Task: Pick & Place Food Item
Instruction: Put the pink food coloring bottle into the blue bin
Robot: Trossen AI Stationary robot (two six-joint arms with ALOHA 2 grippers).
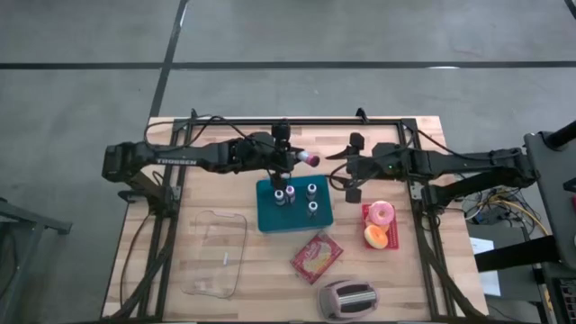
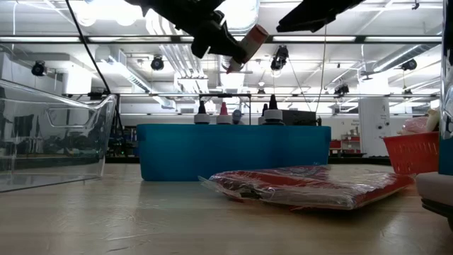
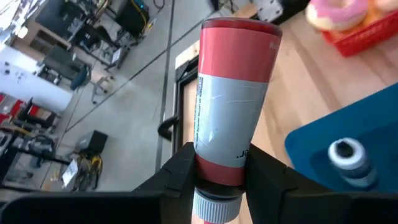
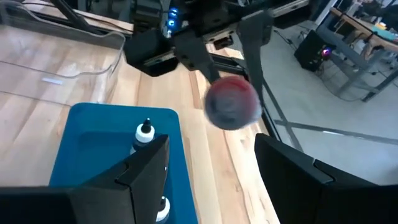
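A red-and-white bottle [image 1: 309, 159] hangs in the air over the far edge of a blue rack [image 1: 317, 221] that holds several small dark bottles. My left gripper [image 1: 290, 160] is shut on the red-and-white bottle. My right gripper [image 1: 349, 168] stands open just to the bottle's right, pointing at its free red end [image 4: 231, 102], with nothing between its fingers. In the low view the bottle [image 2: 244, 46] is high above the rack [image 2: 233, 152]. My left gripper pinches the bottle's red band beside the white ribbed cap [image 3: 219, 173] between its two fingers. The fingers come from the table's left, slanting a little down, and lie along the bottle. The bottle sticks out ahead of them toward the right gripper, lifted clear.
A clear plastic bin [image 1: 216, 252] sits at the near left. A red food packet [image 1: 316, 256] and a toaster [image 1: 347, 299] lie near the front. A red basket [image 1: 367, 216] at the right holds a pink donut [image 1: 382, 213] and an orange item [image 1: 376, 237].
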